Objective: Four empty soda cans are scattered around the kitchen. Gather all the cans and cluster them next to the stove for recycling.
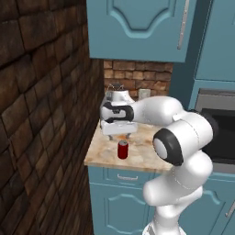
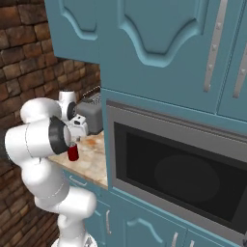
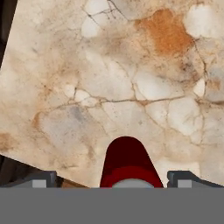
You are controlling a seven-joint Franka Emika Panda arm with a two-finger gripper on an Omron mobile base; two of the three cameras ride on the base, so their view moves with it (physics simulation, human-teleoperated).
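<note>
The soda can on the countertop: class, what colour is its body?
Red; the soda can shows best in the left base view, standing on the beige marbled countertop.

Beige marbled counter [image 1: 140,158] in the corner, bearing one upright red can [image 1: 122,149] near its front edge and a grey appliance behind.

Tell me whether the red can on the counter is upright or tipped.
Upright: the soda can stands on its base on the counter, silver top up.
</note>
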